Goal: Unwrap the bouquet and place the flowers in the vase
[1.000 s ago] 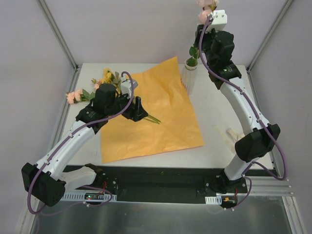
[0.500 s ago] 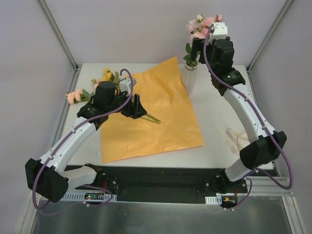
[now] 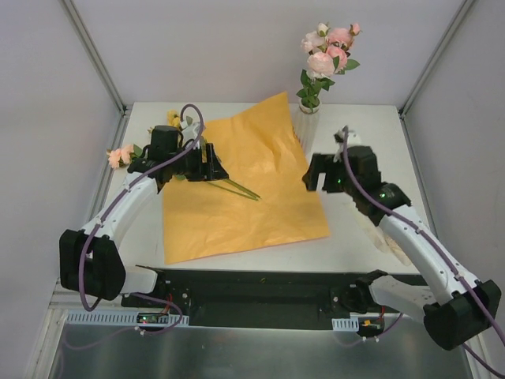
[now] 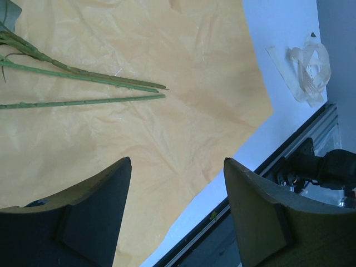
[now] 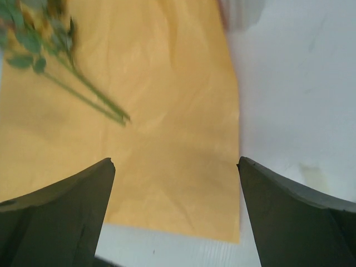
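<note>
Vase (image 3: pixel 308 126): one o'clock on the table (image 3: pixel 371 150), upright, pink roses (image 3: pixel 327 54) standing in it
Loose flowers (image 3: pixel 170 122): ten o'clock, stems (image 4: pixel 83 89) lying across the spread orange paper (image 3: pixel 260 197), ready for picking
Left gripper (image 3: pixel 215 167): above those stems, jaws apart, empty
Right gripper (image 3: pixel 314 175): three o'clock, wide open, empty

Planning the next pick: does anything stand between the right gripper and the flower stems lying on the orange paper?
Nothing visible does. The open right gripper faces the flower stems across bare orange paper. The left gripper, also open, hovers near their leafy end, on the far side.
</note>
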Tool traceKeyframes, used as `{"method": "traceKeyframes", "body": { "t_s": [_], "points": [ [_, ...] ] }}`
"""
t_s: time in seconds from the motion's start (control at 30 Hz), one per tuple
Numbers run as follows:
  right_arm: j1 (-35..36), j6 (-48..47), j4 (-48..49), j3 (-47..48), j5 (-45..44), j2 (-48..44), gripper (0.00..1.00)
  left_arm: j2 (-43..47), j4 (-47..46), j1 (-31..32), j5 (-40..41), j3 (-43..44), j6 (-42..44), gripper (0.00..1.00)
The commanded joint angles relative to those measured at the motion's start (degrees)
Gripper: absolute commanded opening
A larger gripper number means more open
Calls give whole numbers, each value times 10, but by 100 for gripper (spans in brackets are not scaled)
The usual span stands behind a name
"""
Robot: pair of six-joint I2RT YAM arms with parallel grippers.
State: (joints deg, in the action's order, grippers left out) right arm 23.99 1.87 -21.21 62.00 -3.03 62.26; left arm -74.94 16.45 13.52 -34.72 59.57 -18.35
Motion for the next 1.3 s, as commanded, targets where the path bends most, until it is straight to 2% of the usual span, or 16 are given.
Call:
{"method": "traceKeyframes", "body": {
  "t_s": [0.0, 0.13, 0.3, 0.47, 0.5, 0.57, 0.6, 0.7, 0.83, 0.93, 1.1, 1.27],
  "points": [
    [80, 53, -38, -128, 55, -52, 96, -28, -17, -19, -34, 16, -33, 67],
    [151, 74, -70, -181, -19, -108, 96, -57, -20, -32, -24, 10, -59, 66],
    [164, 104, -118, -224, -63, -227, 97, -92, -21, -36, 27, -2, -109, 64],
    [163, 125, -183, -250, -108, -367, 99, -106, -47, -42, 105, -40, -262, 67],
    [163, 129, -194, -253, -117, -383, 99, -101, -102, -42, 111, -55, -286, 68],
    [164, 140, -223, -253, -141, -430, 100, -87, -165, -48, 140, -120, -386, 69],
    [164, 145, -229, -253, -145, -444, 100, -84, -253, -52, 146, -174, -460, 68],
    [163, 156, -232, -250, -136, -489, 100, -72, -362, -53, 203, -233, -530, 66],
    [164, 164, -253, -245, -145, -524, 100, -84, -357, -55, 252, -210, -525, 62],
    [163, 161, -241, -257, -144, -543, 100, -110, -367, -60, 253, -208, -556, 56],
    [164, 154, -241, -253, -160, -548, 97, -155, -383, -61, 250, -202, -602, 54],
    [163, 156, -240, -256, -160, -544, 97, -152, -373, -61, 302, -206, -578, 47]
  ]
}}
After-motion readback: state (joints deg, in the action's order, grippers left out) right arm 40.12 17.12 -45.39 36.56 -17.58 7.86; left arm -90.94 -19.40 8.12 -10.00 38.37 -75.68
